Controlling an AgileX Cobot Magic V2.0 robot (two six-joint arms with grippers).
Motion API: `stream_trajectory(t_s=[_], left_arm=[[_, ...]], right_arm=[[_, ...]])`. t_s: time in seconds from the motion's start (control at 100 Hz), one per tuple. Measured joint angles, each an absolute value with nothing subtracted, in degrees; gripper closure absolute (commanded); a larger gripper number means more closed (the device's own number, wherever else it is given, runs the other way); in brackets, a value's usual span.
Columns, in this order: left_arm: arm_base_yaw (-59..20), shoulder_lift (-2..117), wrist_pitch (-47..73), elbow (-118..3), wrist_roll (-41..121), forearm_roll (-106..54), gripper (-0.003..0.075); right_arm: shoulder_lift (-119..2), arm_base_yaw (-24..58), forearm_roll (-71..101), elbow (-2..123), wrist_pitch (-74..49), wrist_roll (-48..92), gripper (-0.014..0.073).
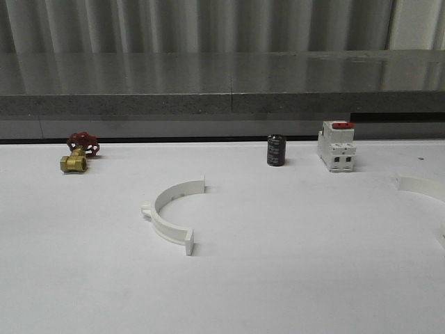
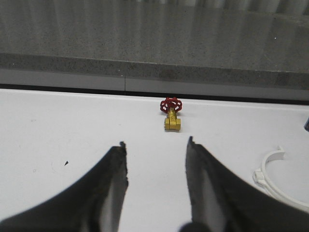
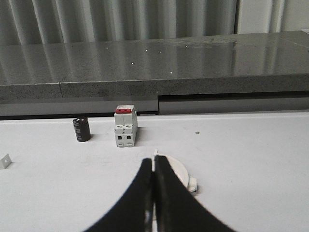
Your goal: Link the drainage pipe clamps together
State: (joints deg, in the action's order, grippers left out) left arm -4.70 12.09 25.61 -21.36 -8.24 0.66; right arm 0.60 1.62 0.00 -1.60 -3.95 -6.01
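One white half-ring drainage pipe clamp [image 1: 172, 212] lies flat on the white table left of centre, its open side facing right. The other clamp [image 1: 421, 188] lies at the right edge of the front view, partly cut off. In the left wrist view my left gripper [image 2: 155, 143] is open over bare table, nothing between its fingers, and the first clamp [image 2: 275, 179] lies off to one side. My right gripper [image 3: 154, 159] is shut, its fingers covering part of the second clamp [image 3: 181, 171]; the clamp's end tab peeks out past the tips.
A brass valve with a red handwheel [image 1: 78, 154] sits at the back left. A black cylinder [image 1: 276, 150] and a white red-topped switch [image 1: 336, 146] stand at the back right. A grey stone ledge [image 1: 222, 90] runs along the table's far edge.
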Motion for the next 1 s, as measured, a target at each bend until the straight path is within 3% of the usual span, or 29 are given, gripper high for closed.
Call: stream_trajectory(t_s=[0.14, 0.76, 1.0], left_arm=[[-4.7, 11.5, 24.4, -21.36, -8.24, 0.77, 0.0739], [-4.7, 11.5, 23.7, -21.36, -8.22, 2.47, 0.074], [-4.7, 11.5, 23.66, -21.36, -8.22, 2.47, 0.074]], right_arm=[[0.6, 1.62, 0.0, -1.6, -3.95, -6.01, 0.0662], [0.6, 1.62, 0.0, -1.11, 3.12, -6.01, 0.0662], [-4.43, 1.62, 0.0, 10.39, -12.24, -6.01, 0.0662]])
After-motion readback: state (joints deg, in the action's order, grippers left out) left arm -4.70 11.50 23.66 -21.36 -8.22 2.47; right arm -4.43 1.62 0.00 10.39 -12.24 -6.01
